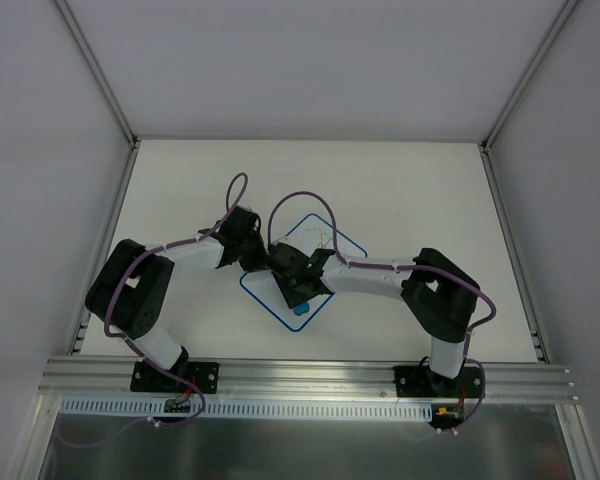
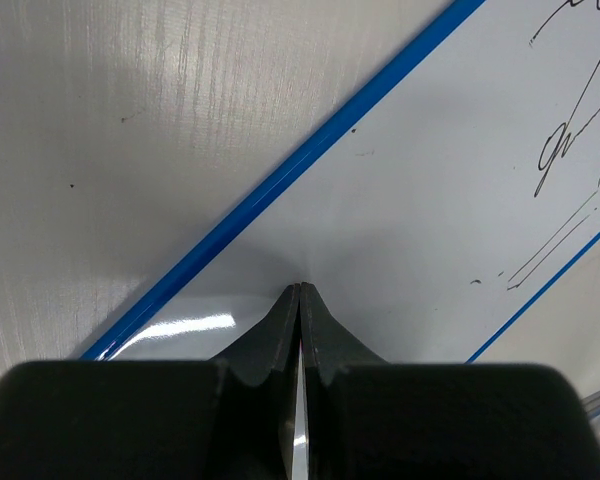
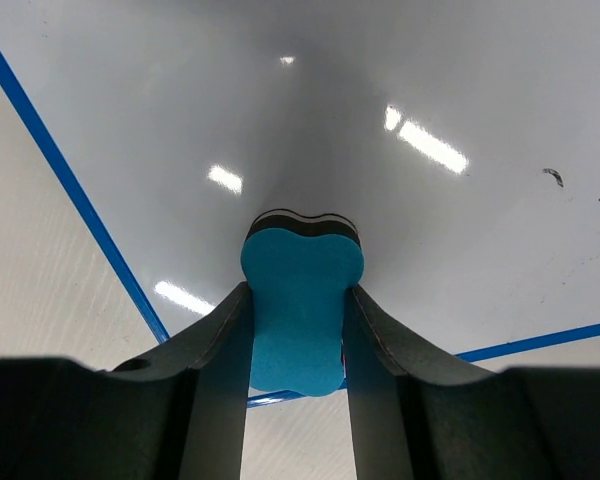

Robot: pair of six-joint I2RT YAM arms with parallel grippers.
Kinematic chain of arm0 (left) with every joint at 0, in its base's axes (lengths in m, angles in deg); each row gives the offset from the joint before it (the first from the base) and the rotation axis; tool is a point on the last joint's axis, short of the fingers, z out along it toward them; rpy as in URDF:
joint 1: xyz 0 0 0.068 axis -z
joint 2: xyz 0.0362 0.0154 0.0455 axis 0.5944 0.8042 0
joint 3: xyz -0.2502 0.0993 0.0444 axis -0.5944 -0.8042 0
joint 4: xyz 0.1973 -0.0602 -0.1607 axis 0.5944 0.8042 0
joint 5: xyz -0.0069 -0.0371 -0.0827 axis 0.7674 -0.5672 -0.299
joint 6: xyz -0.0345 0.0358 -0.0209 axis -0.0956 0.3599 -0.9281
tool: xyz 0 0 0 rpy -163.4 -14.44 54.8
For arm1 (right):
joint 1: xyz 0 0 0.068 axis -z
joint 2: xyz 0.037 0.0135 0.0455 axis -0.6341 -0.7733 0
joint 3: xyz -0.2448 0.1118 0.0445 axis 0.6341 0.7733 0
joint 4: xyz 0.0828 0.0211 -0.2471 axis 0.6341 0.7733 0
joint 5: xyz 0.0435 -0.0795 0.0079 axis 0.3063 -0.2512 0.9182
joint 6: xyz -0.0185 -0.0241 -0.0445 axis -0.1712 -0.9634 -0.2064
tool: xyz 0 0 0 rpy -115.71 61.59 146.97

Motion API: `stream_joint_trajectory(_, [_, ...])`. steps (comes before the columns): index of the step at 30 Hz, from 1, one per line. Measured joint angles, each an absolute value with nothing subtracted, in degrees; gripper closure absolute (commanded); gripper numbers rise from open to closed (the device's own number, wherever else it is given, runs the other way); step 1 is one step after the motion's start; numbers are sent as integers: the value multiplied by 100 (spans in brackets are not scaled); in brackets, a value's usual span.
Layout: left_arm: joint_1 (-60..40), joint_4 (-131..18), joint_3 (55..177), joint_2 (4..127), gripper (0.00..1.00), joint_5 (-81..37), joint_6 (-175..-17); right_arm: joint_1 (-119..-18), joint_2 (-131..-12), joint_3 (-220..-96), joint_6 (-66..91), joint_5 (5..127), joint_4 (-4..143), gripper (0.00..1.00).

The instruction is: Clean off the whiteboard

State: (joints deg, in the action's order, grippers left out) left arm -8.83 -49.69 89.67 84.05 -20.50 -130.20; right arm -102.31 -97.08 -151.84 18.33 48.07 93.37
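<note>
The whiteboard (image 1: pixel 338 247) lies turned like a diamond at the table's middle, with dark scribbles on its far part (image 2: pixel 570 130). My left gripper (image 1: pixel 263 258) is shut and empty, its tips (image 2: pixel 300 288) down on the board (image 2: pixel 430 200) just inside the blue border. My right gripper (image 1: pixel 298 292) is shut on a blue eraser block (image 3: pixel 300 300), whose dark felt end presses on the board (image 3: pixel 380 100) near its near corner. The eraser also shows in the top view (image 1: pixel 300 309). A few small marks (image 3: pixel 552 176) lie to its right.
The white table (image 1: pixel 410 190) is walled by white panels at the back and both sides. An aluminium rail (image 1: pixel 310 375) runs along the near edge. Purple cables (image 1: pixel 305 200) loop above both wrists. The two grippers sit close together over the board.
</note>
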Motion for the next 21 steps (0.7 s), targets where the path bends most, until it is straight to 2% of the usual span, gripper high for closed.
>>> stream_joint_trajectory(12, [-885,-4980,8962,8403,100,-2055,-13018,-9385,-8978,-14209,2569,4870,8881,100])
stream_joint_trajectory(21, [-885,-4980,8964,8403,100,-2057,-13018,-9680,-9229,-14543,2469,4597,9121,100])
